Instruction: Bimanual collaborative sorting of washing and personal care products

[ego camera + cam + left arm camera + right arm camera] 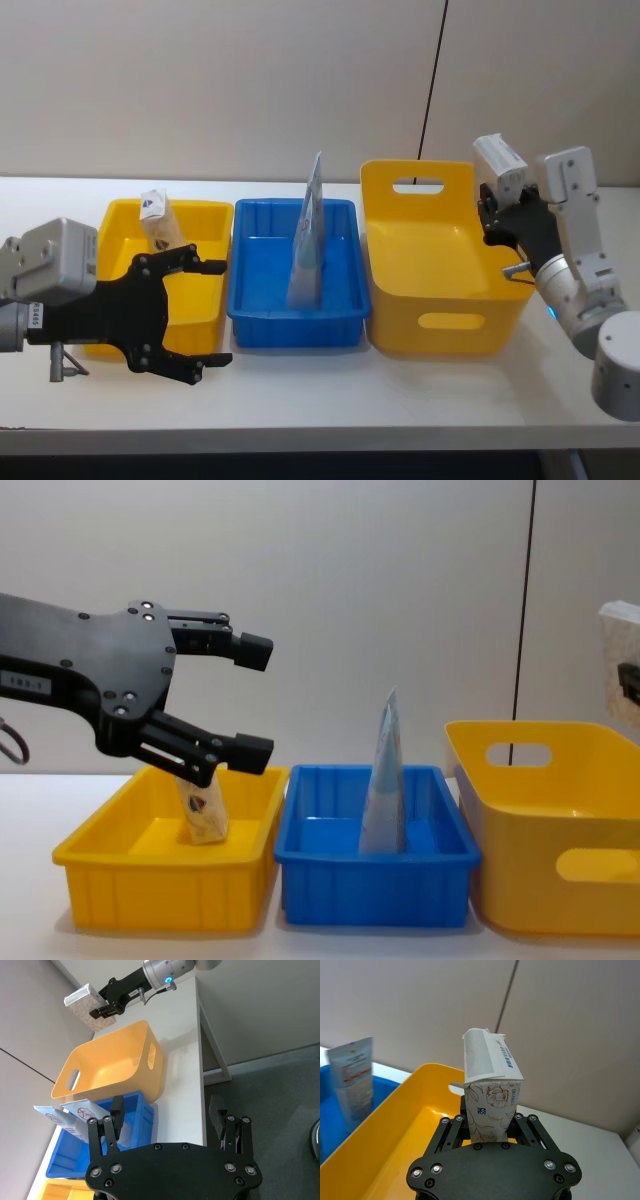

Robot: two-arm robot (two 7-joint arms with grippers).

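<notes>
The right gripper [497,212] is clenched on a white and grey pack [499,160] with flowers printed on it. It holds the pack up in the air by the 2 o'clock corner of the big yellow bin [440,300], which sits at 3 o'clock on the worktop [400,400]. The gripper pinches the pack low down, so most of it sticks up above the fingers. I think the pack is held high like this so it can go over the tall wall and drop into that bin without bumping it. I cannot tell if it is right over the inside yet. The left gripper [215,313] is spread wide with nothing in it. It floats above the 6 o'clock side of the small yellow tray [120,215], at 9 o'clock on the worktop. A little beige packet [158,222] stands in that tray near its 12 o'clock wall. It looks sorted, so the open gripper has no need to touch it. A pale tube [308,240] stands up tall in the blue bin [340,225] in the middle. Each kind of thing seems to get its own box, and the pack is the one not put away yet.
</notes>
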